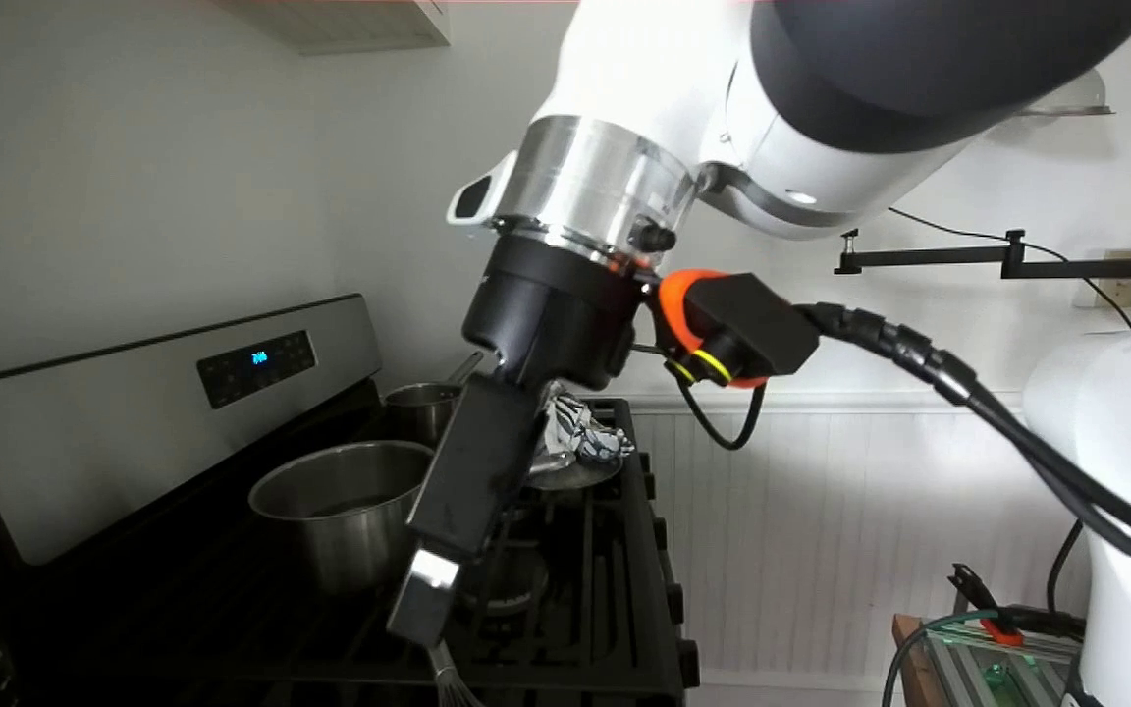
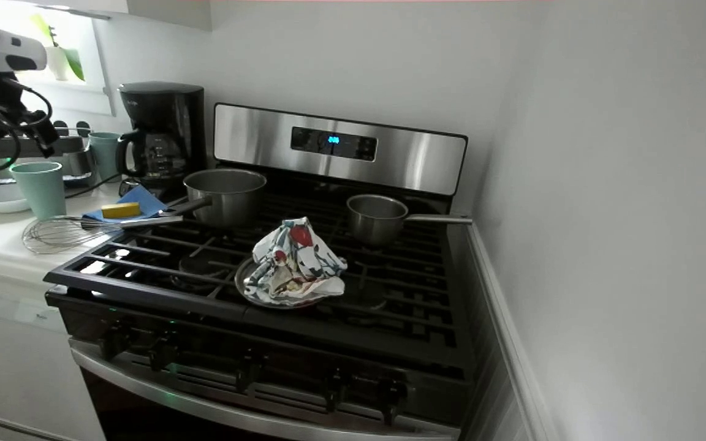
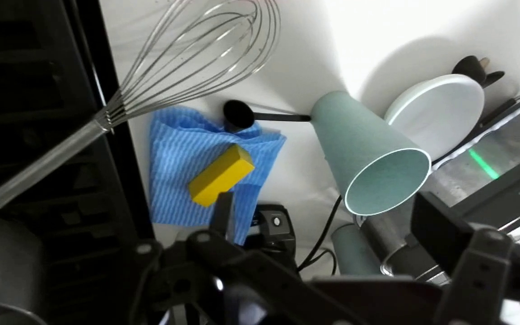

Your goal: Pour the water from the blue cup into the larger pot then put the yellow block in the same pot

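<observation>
The blue cup (image 3: pixel 355 131), pale blue-green and tapered with a white rim, stands upright on the counter; it also shows in an exterior view (image 2: pixel 40 191). My gripper (image 3: pixel 330 219) is open and empty. In the wrist view the cup's rim shows between its fingers, apart from them. The gripper also shows in an exterior view (image 1: pixel 423 599). The yellow block (image 3: pixel 221 175) lies on a folded blue cloth (image 3: pixel 174 180) left of the cup in the wrist view; it also shows in an exterior view (image 2: pixel 121 210). The larger pot (image 2: pixel 230 199) stands on the stove's back burner; its contents are unclear.
A whisk (image 3: pixel 188 72) lies across the counter and stove edge. A black scoop (image 3: pixel 238 116) touches the cloth. A white bowl (image 3: pixel 440 113), a second blue-green cup (image 3: pixel 355 250) and a coffee maker (image 2: pixel 160 122) stand nearby. The stove bears a smaller pot (image 2: pixel 374 223) and a patterned towel (image 2: pixel 295 263).
</observation>
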Controlling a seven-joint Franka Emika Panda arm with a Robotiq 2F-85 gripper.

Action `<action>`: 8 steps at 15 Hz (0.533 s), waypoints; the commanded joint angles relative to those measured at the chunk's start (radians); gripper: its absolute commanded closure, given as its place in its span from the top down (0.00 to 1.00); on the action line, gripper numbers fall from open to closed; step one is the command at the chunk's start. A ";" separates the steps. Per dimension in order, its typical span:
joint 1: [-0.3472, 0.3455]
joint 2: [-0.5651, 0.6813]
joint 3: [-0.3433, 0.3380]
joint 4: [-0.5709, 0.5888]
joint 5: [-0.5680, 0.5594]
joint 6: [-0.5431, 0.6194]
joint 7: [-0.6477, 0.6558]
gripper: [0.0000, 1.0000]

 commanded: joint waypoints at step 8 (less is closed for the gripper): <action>-0.040 0.321 0.047 0.246 0.088 -0.027 -0.183 1.00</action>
